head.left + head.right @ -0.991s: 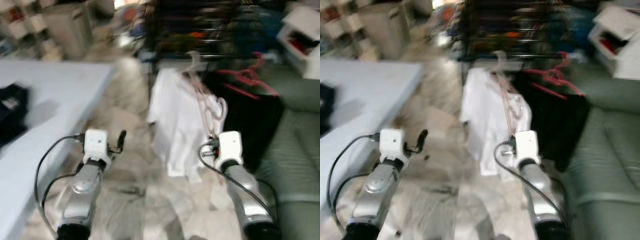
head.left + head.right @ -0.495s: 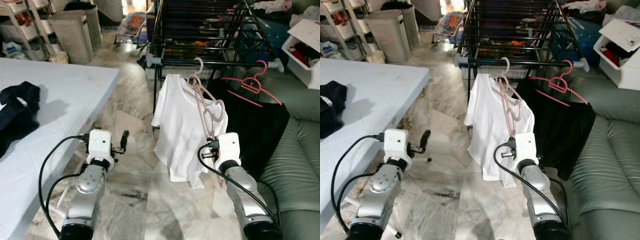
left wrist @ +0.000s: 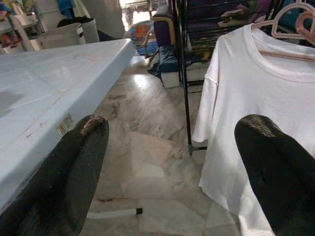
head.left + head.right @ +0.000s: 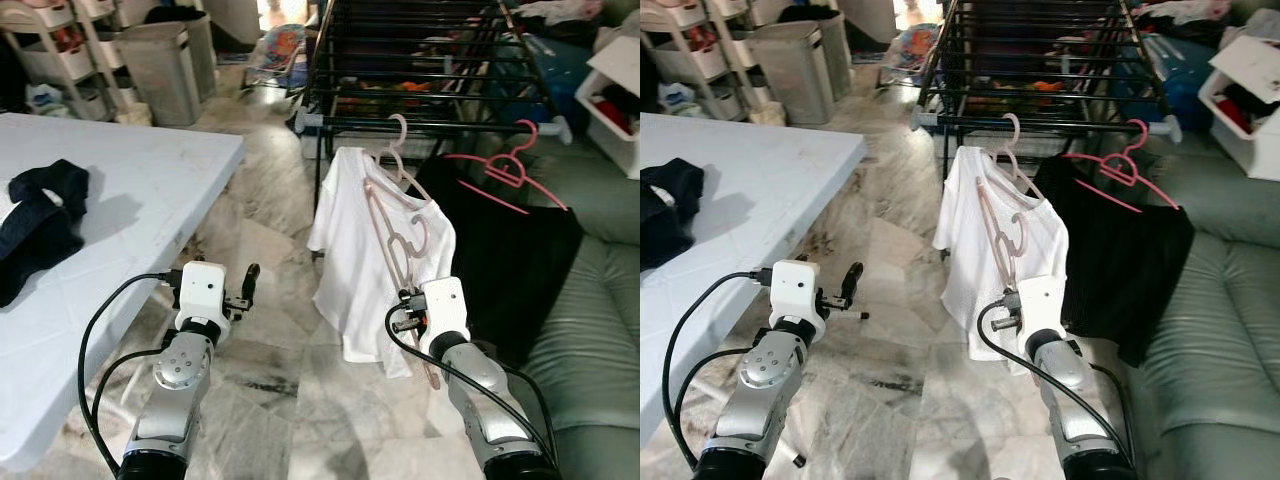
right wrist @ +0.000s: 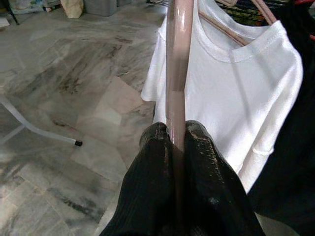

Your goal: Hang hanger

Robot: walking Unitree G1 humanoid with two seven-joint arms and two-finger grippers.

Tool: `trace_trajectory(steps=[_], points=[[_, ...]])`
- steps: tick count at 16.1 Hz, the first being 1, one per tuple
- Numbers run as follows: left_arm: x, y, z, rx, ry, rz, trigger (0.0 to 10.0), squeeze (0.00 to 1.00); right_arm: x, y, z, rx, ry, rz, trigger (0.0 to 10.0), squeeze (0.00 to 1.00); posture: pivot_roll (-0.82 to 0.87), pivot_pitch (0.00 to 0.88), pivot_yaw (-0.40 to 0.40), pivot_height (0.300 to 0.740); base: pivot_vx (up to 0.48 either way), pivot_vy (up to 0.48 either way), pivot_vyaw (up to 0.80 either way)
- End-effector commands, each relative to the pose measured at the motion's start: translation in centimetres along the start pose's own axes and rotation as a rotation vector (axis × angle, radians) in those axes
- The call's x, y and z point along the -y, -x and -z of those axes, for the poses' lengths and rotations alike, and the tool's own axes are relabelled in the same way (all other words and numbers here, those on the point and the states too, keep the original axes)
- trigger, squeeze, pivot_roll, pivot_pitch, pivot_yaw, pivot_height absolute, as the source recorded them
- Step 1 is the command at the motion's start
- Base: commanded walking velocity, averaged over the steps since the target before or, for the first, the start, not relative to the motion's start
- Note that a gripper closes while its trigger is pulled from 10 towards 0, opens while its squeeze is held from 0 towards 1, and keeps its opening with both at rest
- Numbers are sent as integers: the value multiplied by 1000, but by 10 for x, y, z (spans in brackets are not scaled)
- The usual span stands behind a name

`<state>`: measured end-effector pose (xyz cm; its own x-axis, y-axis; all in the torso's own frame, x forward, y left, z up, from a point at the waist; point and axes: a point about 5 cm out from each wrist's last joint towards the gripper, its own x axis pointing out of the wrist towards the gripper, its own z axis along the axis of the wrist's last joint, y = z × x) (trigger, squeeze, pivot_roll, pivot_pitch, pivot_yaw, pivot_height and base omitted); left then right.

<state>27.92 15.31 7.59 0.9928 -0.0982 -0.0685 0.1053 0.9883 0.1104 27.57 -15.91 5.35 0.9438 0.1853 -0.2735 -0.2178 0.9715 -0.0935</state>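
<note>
Dark cloth [image 4: 40,215] lies bunched on the pale blue bench [image 4: 130,190], well to the left of the left gripper [image 4: 251,277]. That gripper hovers over the marble floor [image 4: 260,250] beside the bench edge, its jaws spread wide with nothing between them. Ahead of it stands the black drying rack [image 4: 420,70], where a white T-shirt [image 4: 365,250] hangs on a pale hanger. The right gripper [image 5: 176,135] has its jaws pinched shut on a pinkish-beige hanger [image 4: 395,240], which rises from the jaws in front of the T-shirt, below the rack's front rail. Beyond and to the right, a red hanger [image 4: 505,170] sits on the rail above a black garment [image 4: 510,260], with a green sofa [image 4: 600,300] at far right.
</note>
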Motion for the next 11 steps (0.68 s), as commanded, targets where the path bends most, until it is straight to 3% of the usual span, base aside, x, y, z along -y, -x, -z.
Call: trace_trajectory(steps=[1, 5, 11], points=[[-4, -1, 1, -15, -14, -10, 10000, 0, -1, -2, -4, 9, 2, -2, 10000, 0, -40, 0, 50, 740, 0, 0, 0], [-1, -1, 0, -4, 6, 15, 10000, 0, -3, -2, -5, -1, 14, -42, 10000, 0, -42, 0, 49, 740, 68, 0, 0], [4, 1, -1, 6, 16, 46, 10000, 0, -3, -3, -6, -5, 30, -33, 10000, 0, -45, 0, 46, 740, 431, 0, 0]])
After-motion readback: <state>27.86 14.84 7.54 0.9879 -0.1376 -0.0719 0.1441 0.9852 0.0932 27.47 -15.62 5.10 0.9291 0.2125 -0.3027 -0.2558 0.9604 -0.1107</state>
